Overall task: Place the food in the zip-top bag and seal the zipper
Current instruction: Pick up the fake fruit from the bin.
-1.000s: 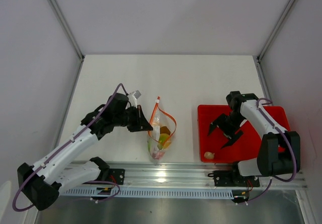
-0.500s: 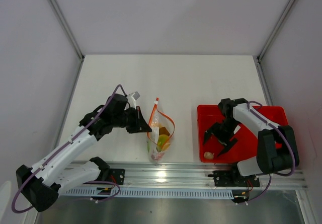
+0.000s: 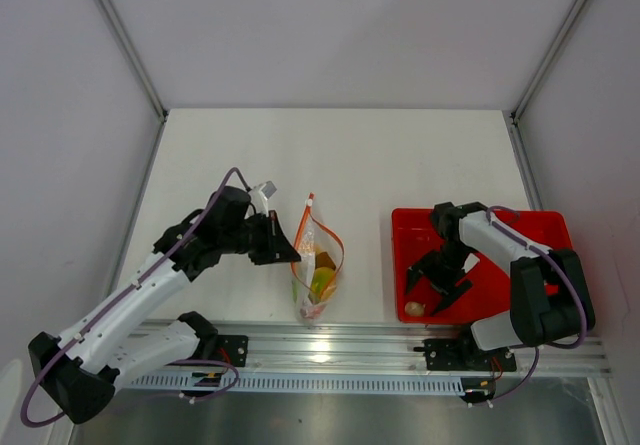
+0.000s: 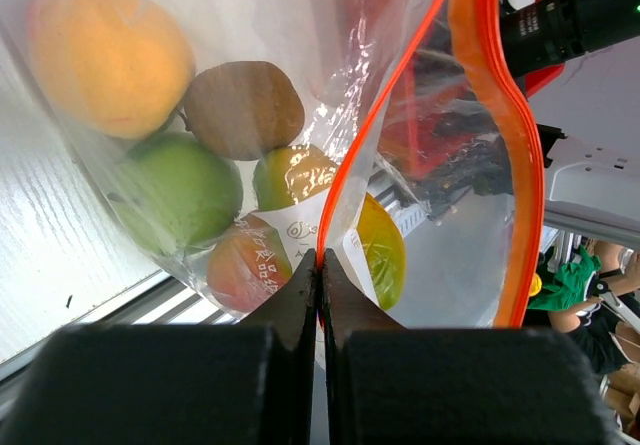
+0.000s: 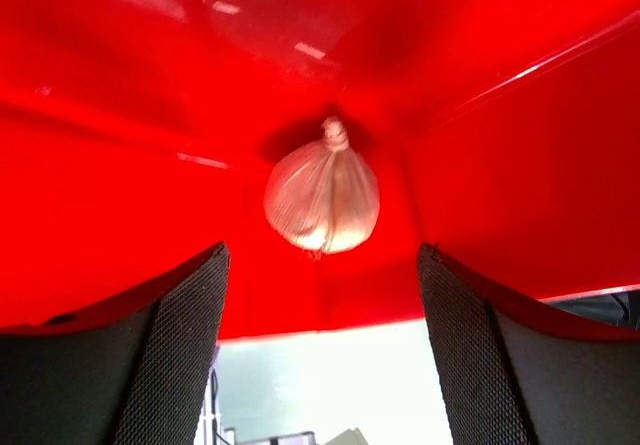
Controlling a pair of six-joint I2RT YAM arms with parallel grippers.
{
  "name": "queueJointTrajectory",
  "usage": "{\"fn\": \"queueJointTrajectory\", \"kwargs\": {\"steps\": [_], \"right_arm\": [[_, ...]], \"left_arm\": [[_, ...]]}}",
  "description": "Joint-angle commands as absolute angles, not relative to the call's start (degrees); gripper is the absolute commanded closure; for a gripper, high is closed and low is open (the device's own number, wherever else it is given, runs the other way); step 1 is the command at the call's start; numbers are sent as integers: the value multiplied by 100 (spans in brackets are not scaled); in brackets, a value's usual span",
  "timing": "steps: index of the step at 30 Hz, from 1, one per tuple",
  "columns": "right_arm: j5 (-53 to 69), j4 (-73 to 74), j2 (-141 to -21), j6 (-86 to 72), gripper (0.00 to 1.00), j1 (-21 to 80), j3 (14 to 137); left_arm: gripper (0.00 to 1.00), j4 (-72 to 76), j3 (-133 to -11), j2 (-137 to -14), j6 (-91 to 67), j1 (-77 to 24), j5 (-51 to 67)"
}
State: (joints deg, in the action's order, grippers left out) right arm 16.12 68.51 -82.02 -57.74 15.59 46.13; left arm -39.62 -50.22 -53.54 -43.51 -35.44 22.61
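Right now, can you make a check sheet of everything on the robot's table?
Surface: white table, bare apart from the items below.
Job's things: zip-top bag holds several toy fruits; zipper is open; beige piece lies in the red tray.
Clutter: nothing seen.
Hands: left hand is shut on the zip-top bag's edge; right hand is open above the beige piece.
Cables: purple cables run along both arms.
Surroundings: white walls, metal rail at the near edge.

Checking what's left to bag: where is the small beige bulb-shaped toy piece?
The beige piece lies in the red plastic tray's near-left corner in the top view, before the open right gripper.
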Motion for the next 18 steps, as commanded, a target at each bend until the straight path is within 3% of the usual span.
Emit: {"fn": "queueJointTrajectory", "kwargs": {"steps": [1, 5, 18], "right_arm": [[1406, 6733, -8042, -6152, 23, 1573, 4404], [1398, 6583, -8042, -6398, 30, 1608, 4307], [1275, 6197, -8095, -7048, 30, 1872, 3973]], "left_arm": [[99, -3929, -5063, -5142, -4333, -3516, 2250], [99, -3981, -5089, -5054, -4324, -3524, 2241], [99, -4166, -5010, -4737, -4359, -3524, 2206]]}}
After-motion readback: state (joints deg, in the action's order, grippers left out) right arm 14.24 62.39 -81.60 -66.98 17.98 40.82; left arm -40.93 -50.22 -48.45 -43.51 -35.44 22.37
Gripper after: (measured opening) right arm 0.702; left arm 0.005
